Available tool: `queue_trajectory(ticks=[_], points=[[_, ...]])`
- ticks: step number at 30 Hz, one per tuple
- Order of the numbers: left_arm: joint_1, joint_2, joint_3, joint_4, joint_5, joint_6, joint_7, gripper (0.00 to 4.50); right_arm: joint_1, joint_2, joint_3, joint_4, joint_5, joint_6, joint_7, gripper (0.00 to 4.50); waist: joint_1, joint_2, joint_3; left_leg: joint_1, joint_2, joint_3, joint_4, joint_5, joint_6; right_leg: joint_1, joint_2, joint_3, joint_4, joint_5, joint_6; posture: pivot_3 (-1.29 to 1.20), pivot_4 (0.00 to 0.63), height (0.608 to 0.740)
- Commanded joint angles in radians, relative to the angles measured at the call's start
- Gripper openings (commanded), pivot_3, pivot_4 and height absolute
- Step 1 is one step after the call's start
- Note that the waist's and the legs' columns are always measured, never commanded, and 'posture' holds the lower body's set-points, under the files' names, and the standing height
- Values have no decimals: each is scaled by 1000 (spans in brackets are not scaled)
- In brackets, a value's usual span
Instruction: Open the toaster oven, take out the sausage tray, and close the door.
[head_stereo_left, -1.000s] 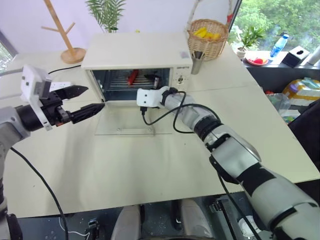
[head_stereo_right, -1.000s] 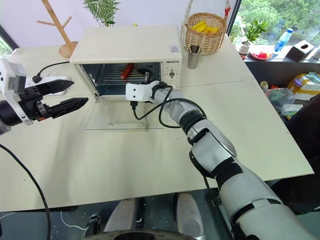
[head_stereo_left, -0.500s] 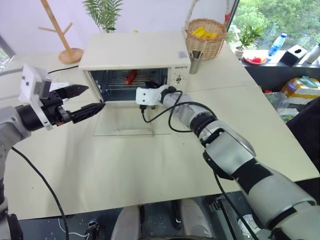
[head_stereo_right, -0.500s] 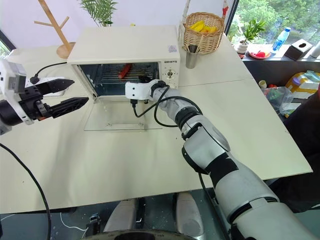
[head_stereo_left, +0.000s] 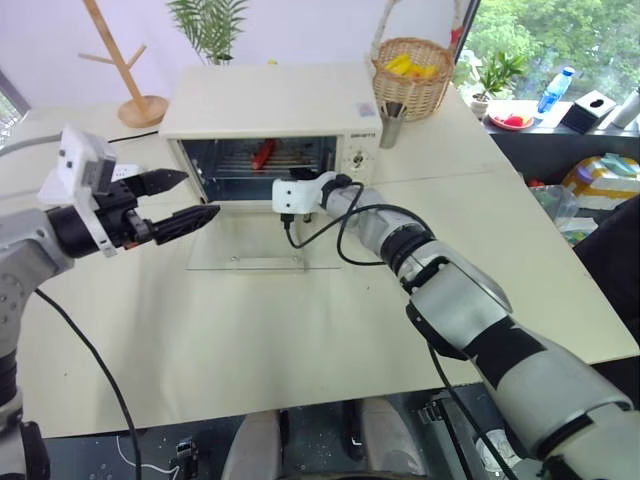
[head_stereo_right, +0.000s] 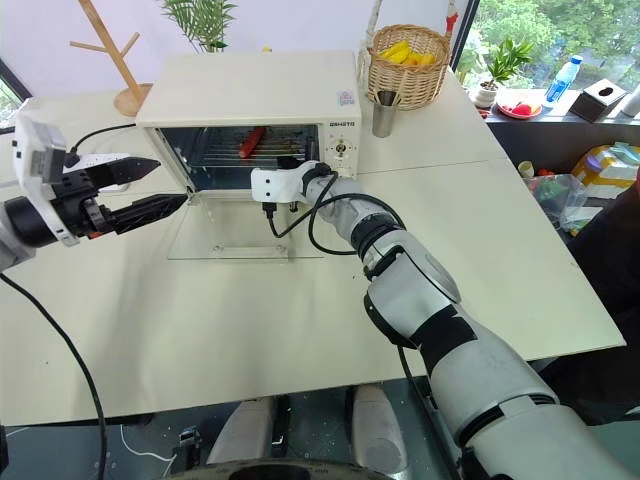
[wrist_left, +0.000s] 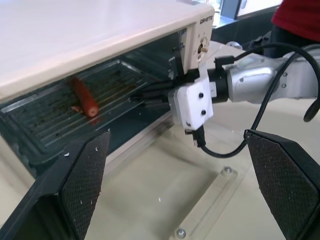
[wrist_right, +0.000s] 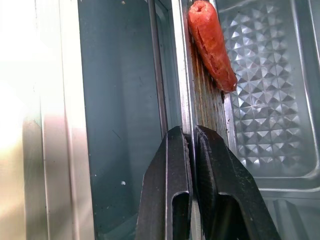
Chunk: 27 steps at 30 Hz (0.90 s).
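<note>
The cream toaster oven (head_stereo_left: 270, 105) stands at the back of the table. Its glass door (head_stereo_left: 262, 245) lies open and flat in front of it. Inside, a red sausage (wrist_left: 85, 97) lies on the ribbed tray (wrist_left: 50, 120). My right gripper (wrist_right: 190, 132) reaches into the oven mouth and is shut on the tray's thin front rim (wrist_right: 186, 95), with the sausage (wrist_right: 212, 45) just beyond the fingertips. My left gripper (head_stereo_left: 198, 193) hovers open beside the oven's left front corner, above the table, holding nothing.
A wicker basket (head_stereo_left: 412, 75) with yellow items and a metal cup (head_stereo_left: 393, 122) stand right of the oven. A wooden rack (head_stereo_left: 130, 70) stands at the back left. A black cable (head_stereo_left: 320, 235) from my right wrist loops over the open door.
My right gripper's fingers have closed onto the tray's front rim. The left gripper has stayed open in about the same place.
</note>
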Motion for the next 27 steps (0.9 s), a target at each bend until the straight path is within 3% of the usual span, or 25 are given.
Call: queue_trajectory(ticks=[1, 11, 27], points=[[-76, -1, -60, 74, 39, -48, -47, 4500, -14, 5, -36, -39, 20, -30, -15, 70, 0, 0, 0, 0, 0, 0, 0, 0, 0, 0, 0, 0, 0, 0, 0, 0, 150, 740], [-331, 5, -271, 450, 233, -187, -275, 4500, 42, -17, -25, -132, 12, -82, 3, 70, -4, 0, 0, 0, -1, 1, 0, 0, 0, 0, 1, 0, 0, 0, 0, 0, 150, 740], [-633, -40, -368, 952, 479, -405, -478, 4500, 158, -78, -22, -370, -2, -88, 61, 70, -13, -1, 0, -1, 0, 1, 0, 0, 0, -1, 2, 0, 2, 0, 0, 0, 150, 740]])
